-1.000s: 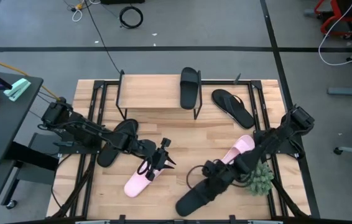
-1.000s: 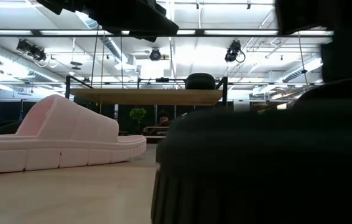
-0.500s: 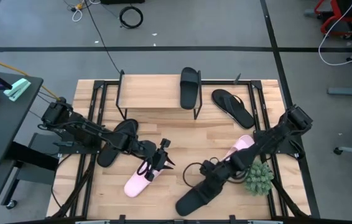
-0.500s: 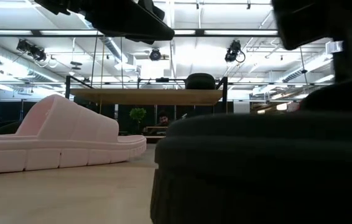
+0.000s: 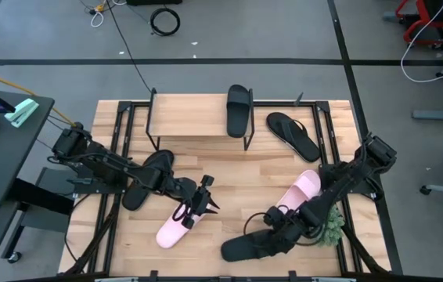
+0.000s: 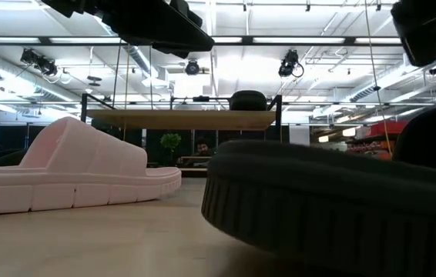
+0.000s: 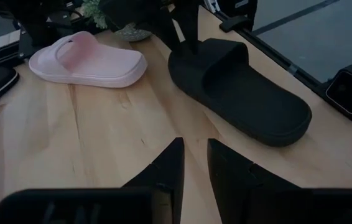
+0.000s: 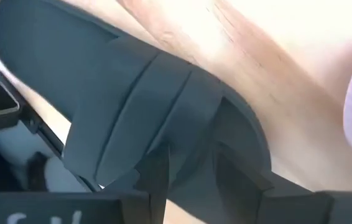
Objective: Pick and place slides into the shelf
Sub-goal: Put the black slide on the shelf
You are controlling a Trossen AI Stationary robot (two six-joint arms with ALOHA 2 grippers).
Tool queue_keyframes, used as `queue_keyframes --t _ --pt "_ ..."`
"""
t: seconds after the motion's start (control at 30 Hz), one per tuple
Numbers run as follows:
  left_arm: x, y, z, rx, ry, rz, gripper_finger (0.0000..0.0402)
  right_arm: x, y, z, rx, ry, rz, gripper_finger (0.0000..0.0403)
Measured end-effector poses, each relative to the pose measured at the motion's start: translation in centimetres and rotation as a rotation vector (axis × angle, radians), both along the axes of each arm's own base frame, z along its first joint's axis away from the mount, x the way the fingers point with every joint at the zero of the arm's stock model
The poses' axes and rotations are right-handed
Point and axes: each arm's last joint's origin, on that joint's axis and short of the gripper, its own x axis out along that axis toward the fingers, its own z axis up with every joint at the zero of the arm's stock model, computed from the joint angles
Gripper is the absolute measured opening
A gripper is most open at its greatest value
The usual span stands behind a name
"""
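Observation:
My right gripper is part open at a black broad-band slide near the table's near edge. The left gripper hovers open and empty over the far end of a pale pink slide. A second pink slide lies flat beside my right arm. On the shelf, another black slide rests on the top board with one end overhanging. One thong flip-flop lies right of the shelf. The other flip-flop is partly hidden under my left arm. My right gripper touches the black slide at the edge of its broad band, near one end. The fingers slant down onto it from the table's right, with band material between them. The slide is tilted, its sole partly off the table.
The spiky green plant ball sits against my right arm, close to the table's right edge. The table's black frame rails run along both sides. Bare wood lies between the shelf and the two grippers.
My right gripper has moved a little toward the table's near edge and right. The black slide has turned about on the table with it. One side of its sole has tipped up off the wood, where it lay flat before.

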Motion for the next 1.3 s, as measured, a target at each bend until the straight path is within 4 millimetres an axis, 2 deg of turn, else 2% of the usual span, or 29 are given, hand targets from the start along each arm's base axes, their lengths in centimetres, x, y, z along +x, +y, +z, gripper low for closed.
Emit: queue_keyframes --t 0.17,0.47,0.67,0.97,1.17,1.3 --pt "0.0 0.0 0.0 0.0 0.0 0.0 0.0074 -0.7 1.2 0.1 0.041 -0.008 -0.026 0.0128" --pt "0.0 0.0 0.0 -0.006 0.003 0.004 0.0072 -0.2 1.7 0.5 0.036 -0.147 -0.086 0.0128" --pt "0.0 0.0 0.0 -0.017 0.007 0.01 0.0077 0.2 0.8 -0.3 0.037 -0.168 -0.101 0.0128" --pt "0.0 0.0 0.0 -0.018 0.007 0.01 0.0069 1.4 -2.3 -3.0 0.084 -0.348 -0.088 0.0128" --pt "-0.3 -0.8 0.0 -0.059 0.021 0.008 0.0077 2.1 -3.0 -3.1 0.058 -0.375 0.011 0.0126" --pt "-0.5 -1.5 0.0 -0.059 0.021 -0.015 0.0076 2.4 -2.9 -2.7 0.061 -0.433 0.06 0.0101"
